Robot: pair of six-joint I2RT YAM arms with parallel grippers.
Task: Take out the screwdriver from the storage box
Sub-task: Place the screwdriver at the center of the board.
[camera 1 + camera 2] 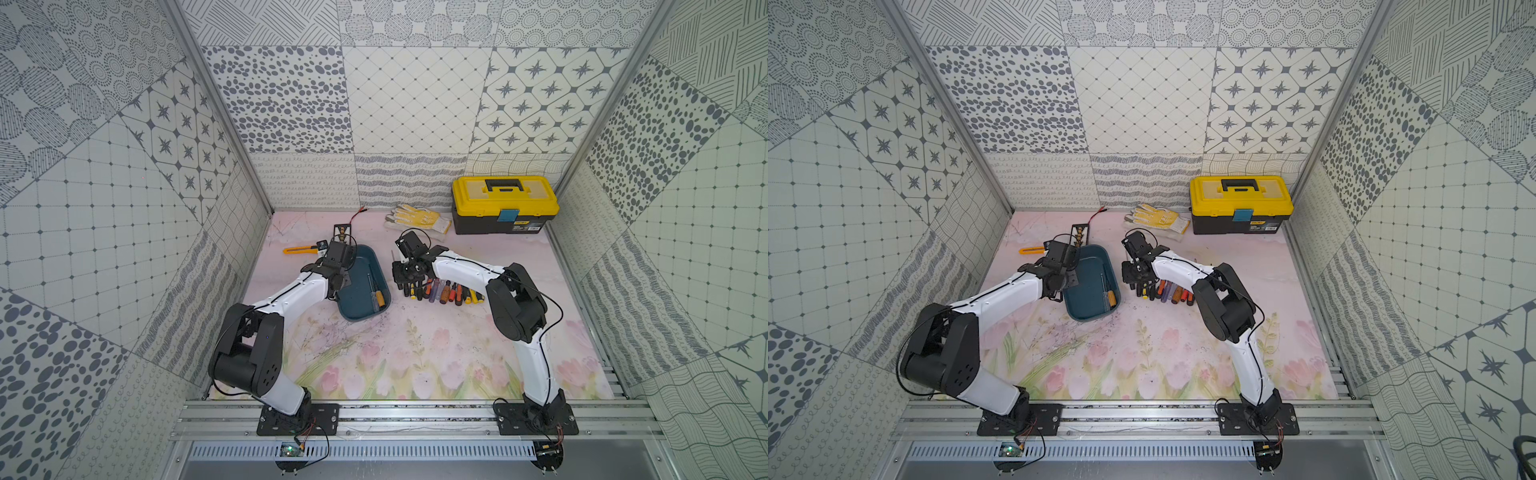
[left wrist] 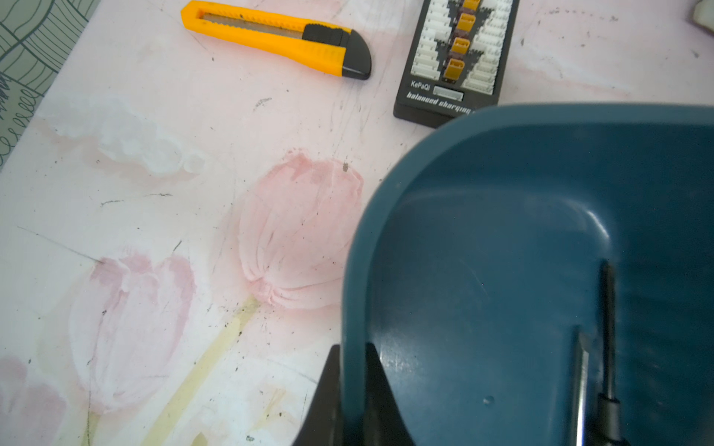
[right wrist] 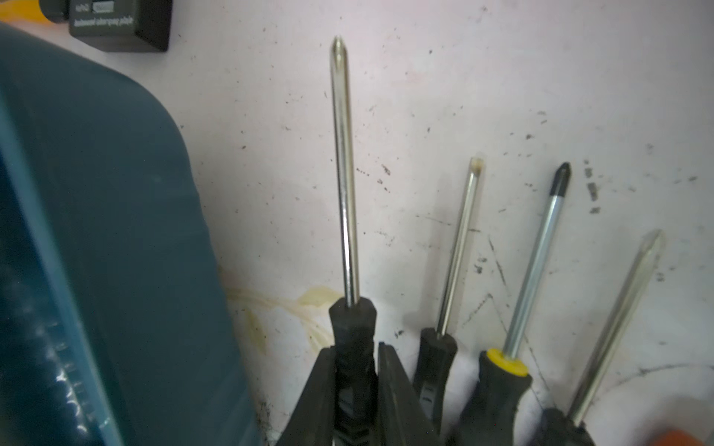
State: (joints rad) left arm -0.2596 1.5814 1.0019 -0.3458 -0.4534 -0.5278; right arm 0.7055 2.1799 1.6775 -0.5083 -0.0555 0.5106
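- Left gripper (image 2: pixel 352 357) was clenched on the side wall of the storage box (image 2: pixel 483 239). The left wrist view showed one finger outside the teal wall and one inside, and it seemed to be steadying the tub.
- The right gripper (image 3: pixel 357 353) was grasping a black-handled screwdriver (image 3: pixel 347 193) by its handle, with the metal shaft pointing away from the wrist.
- That screwdriver was outside the box, just beside its outer wall. It sat at the box-side end of a row of screwdrivers (image 1: pixel 440 291) lying side by side on the bench (image 1: pixel 374 357). Whether it rested on the bench or hung just above it could not be told.
- Inside the box, both top views showed an orange-handled screwdriver (image 1: pixel 378 299). A dark screwdriver (image 2: pixel 607 328) lay beside it, near the wall on the right arm's side.
- By this layout the task looked far along. Many screwdrivers were already out, and one was in the gripper at the row. The two in the tub were left to lift out.
- A yellow utility knife (image 2: pixel 278 36) and a black charging board (image 2: pixel 456 58) lay on the bench near the box.
- Work gloves (image 1: pixel 417 218) and a yellow-lidded toolbox (image 1: pixel 505 203) sat by the far wall.
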